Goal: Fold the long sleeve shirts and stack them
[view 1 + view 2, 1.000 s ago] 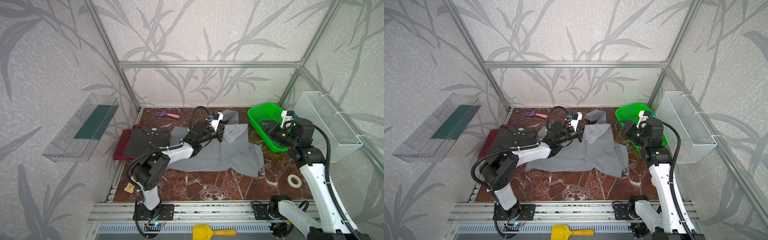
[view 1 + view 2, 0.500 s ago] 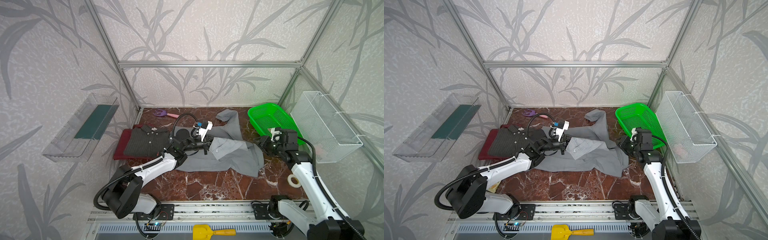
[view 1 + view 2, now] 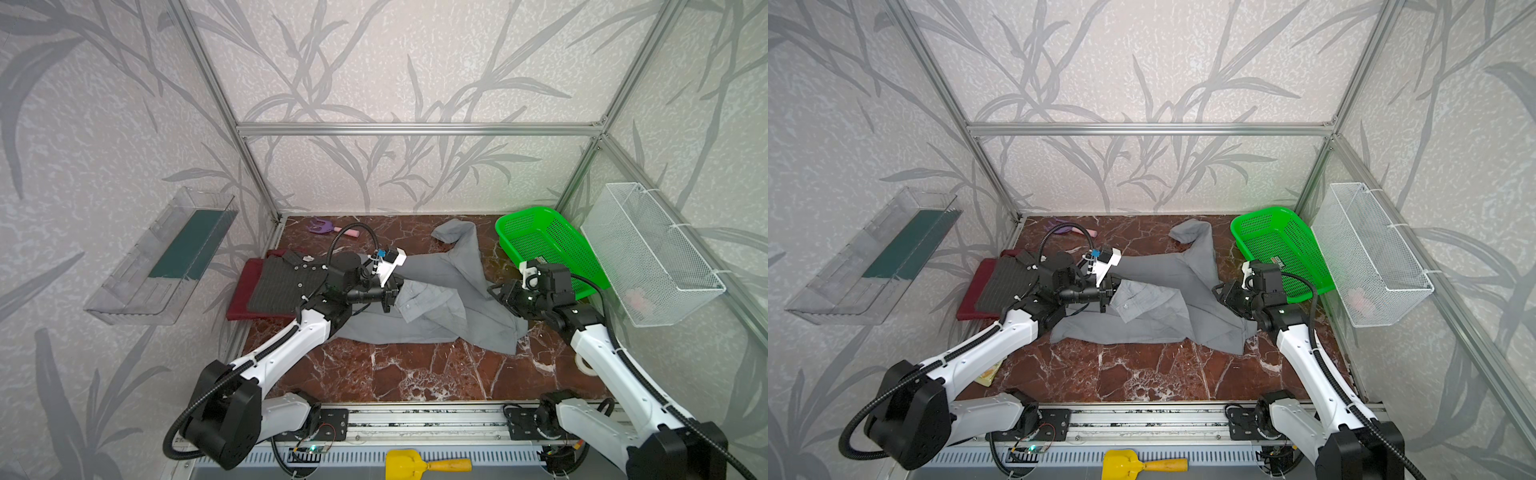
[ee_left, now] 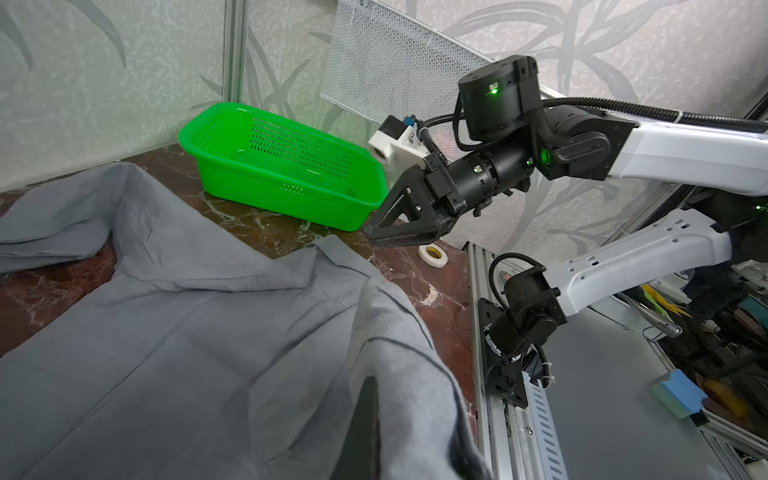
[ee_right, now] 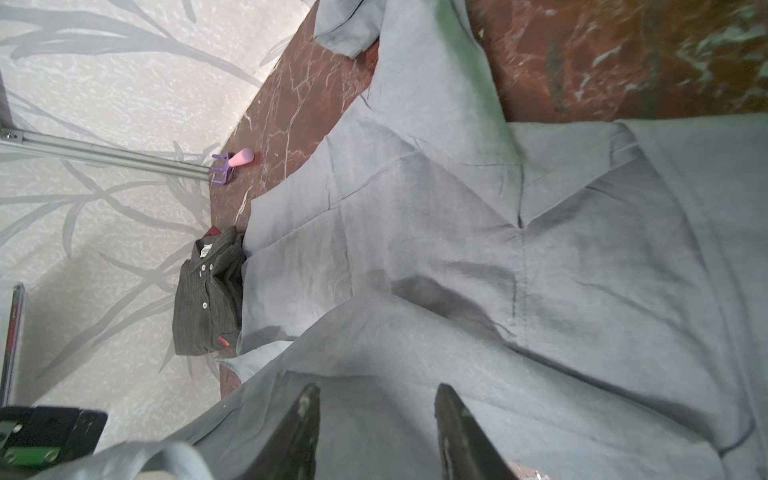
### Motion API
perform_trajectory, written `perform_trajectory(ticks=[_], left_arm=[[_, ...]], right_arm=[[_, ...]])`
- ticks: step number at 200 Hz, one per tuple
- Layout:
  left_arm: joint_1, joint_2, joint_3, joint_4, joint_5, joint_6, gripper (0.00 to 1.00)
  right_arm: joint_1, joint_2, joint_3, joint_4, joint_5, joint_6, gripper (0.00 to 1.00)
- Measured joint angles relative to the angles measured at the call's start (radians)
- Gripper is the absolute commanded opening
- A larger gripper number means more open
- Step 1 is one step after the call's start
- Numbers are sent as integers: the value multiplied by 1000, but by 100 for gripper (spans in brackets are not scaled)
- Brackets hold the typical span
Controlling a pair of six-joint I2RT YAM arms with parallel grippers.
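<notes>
The light grey shirt (image 3: 440, 316) (image 3: 1163, 320) lies spread across the middle of the marble floor, one sleeve reaching toward the back. My left gripper (image 3: 392, 293) (image 3: 1108, 293) (image 4: 374, 386) is shut on a fold of its fabric, which drapes over one finger. My right gripper (image 3: 496, 291) (image 3: 1219, 293) (image 5: 378, 392) is open, low over the shirt's right side, with nothing between its fingers. At the left, the dark grey pinstriped shirt (image 3: 282, 286) (image 3: 1005, 286) (image 5: 208, 299) lies folded on the maroon shirt (image 3: 245, 291) (image 3: 971, 295).
A green mesh basket (image 3: 548, 249) (image 4: 282, 166) stands at the back right, beside a white wire basket (image 3: 648, 253) on the wall. A tape roll (image 3: 584, 363) lies by the right arm. A purple and pink toy (image 3: 328, 227) lies at the back; a yellow scoop (image 3: 415, 463) at the front rail.
My left gripper has pulled its fold of grey shirt toward the front left. My right gripper has come down from the green basket to the shirt's right side.
</notes>
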Motion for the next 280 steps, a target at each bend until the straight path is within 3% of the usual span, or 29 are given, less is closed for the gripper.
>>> perform_trajectory(ticks=[61,104,137,177,198,215,219,227,280], left_arm=[[93,137,0,106,2,-18,0],[114,179,-2,179,-3,-27,30],[133,174,-15,249,-26,-49,33],[138,101,-90,307,-175,-117,33],[136,19,-97,260,-306,-197,40],[128,-36,-96,212,-337,-277,43],[123,-44,-99,208,-347,-299,49],[101,-60,-109,200,-376,-352,51],[-195,-50,-134,-84,-649,-519,57]], right_arm=[[74,84,-45,78,28,8,45],[155,188,-48,172,32,15,46],[208,272,-48,272,14,18,49],[279,352,-39,350,6,-3,50],[297,360,-28,359,11,-15,50],[297,360,-20,360,23,-23,50],[297,360,-19,360,24,-24,50],[296,360,-15,360,29,-28,50],[296,330,-2,319,105,-68,50]])
